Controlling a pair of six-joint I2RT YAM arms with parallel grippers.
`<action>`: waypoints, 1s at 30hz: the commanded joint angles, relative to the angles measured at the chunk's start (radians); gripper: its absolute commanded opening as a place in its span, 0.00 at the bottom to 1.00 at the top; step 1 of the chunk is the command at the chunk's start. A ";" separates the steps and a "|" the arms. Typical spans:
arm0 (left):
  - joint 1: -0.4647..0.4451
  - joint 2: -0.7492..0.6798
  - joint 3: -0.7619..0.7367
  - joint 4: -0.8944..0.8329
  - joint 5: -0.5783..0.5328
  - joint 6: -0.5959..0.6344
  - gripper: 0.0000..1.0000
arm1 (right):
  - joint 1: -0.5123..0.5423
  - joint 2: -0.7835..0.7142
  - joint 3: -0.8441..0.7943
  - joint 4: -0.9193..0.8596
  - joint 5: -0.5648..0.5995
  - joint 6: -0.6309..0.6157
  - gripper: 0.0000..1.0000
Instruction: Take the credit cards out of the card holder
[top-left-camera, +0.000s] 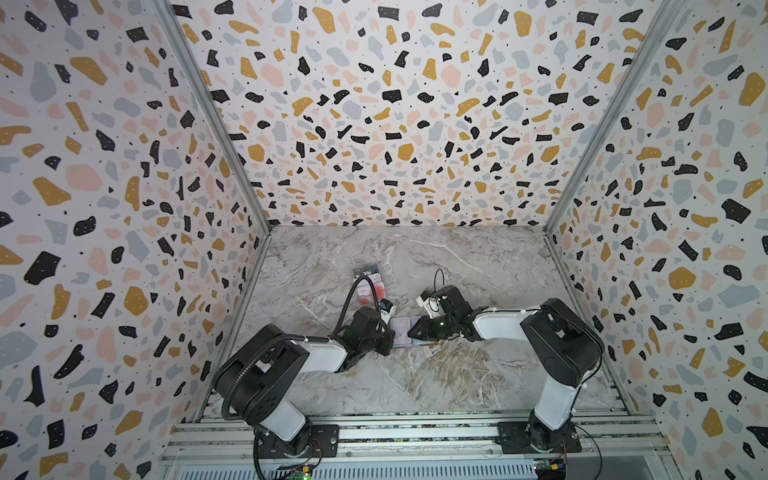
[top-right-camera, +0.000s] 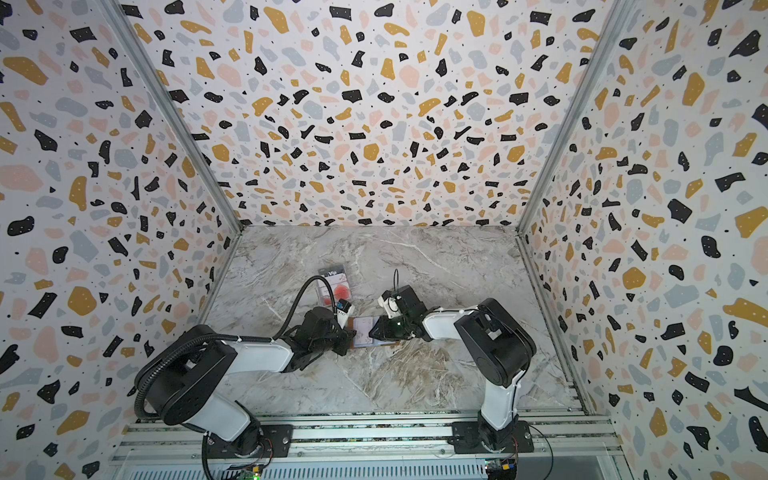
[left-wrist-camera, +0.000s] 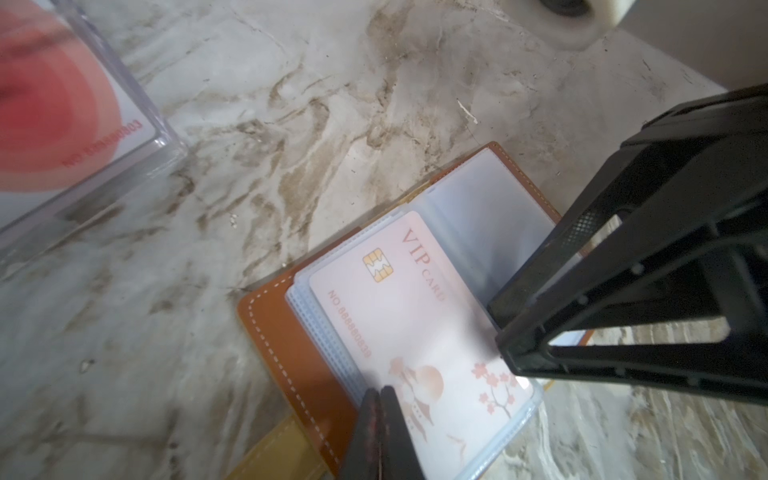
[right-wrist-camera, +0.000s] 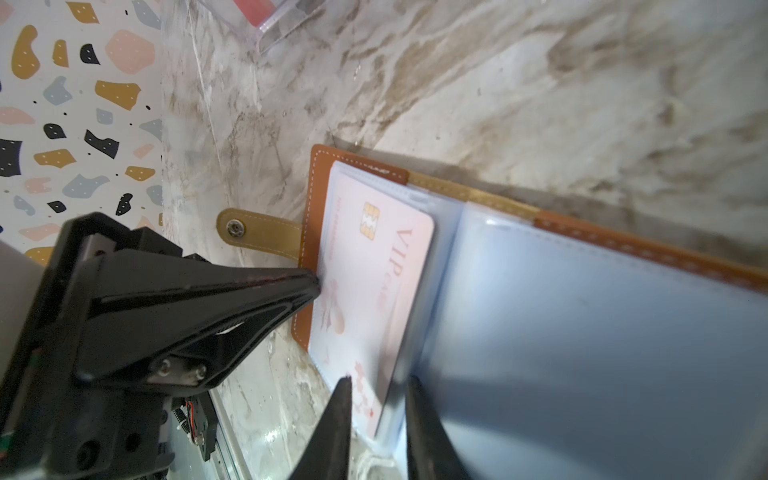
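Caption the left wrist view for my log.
Shut left gripper rests on the open card holder; open right gripper reaches its pink VIP card.

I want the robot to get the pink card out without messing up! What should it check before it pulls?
1. The card holder lies open and flat on the table: ok.
2. The left gripper is shut, with its tip pressing down the page that holds the card: ok.
3. The left tip is off the pink VIP card itself: cannot tell, because it touches right at the card's edge.
4. The right gripper has a jaw on either side of the card's edge: ok.
5. The right jaws are closed on the card: not ok, a gap shows.
6. The clear case stands apart from the holder: ok.
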 joint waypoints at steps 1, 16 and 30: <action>-0.005 0.029 -0.024 -0.078 0.011 0.000 0.07 | 0.004 -0.037 0.013 -0.001 -0.008 -0.002 0.23; -0.006 0.032 -0.023 -0.077 0.012 -0.002 0.07 | 0.005 -0.026 -0.001 0.039 -0.033 0.013 0.18; -0.005 0.033 -0.024 -0.077 0.014 -0.004 0.07 | 0.004 -0.027 -0.006 0.051 -0.049 0.018 0.18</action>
